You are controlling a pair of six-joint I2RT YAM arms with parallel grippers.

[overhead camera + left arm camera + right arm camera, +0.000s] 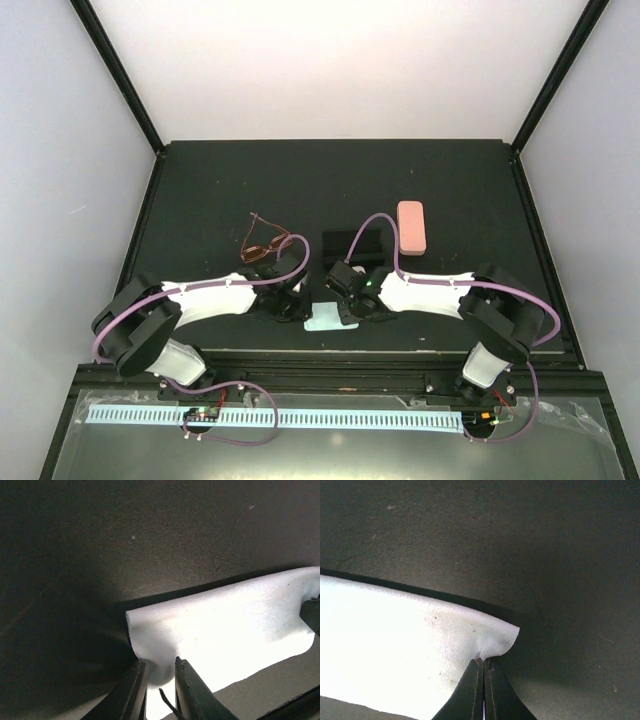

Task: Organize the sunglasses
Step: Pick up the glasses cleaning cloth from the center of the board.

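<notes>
The amber-brown sunglasses [265, 243] lie open on the dark table, left of centre, beyond my left arm and free of both grippers. Near the front edge a pale blue cloth [322, 323] lies between the two grippers. In the left wrist view my left gripper [159, 662] has narrowed its jaws onto a bunched fold at the edge of the cloth [225, 635]. In the right wrist view my right gripper [483, 659] is pressed shut, pinching a corner of the cloth [395, 640]. From above, the left gripper [303, 305] and right gripper [345, 300] sit close together over the cloth.
A pink oblong case [412, 227] lies right of centre and a black case [353, 245] sits just left of it, behind my right gripper. The table's front rail [330, 352] runs just in front of the cloth.
</notes>
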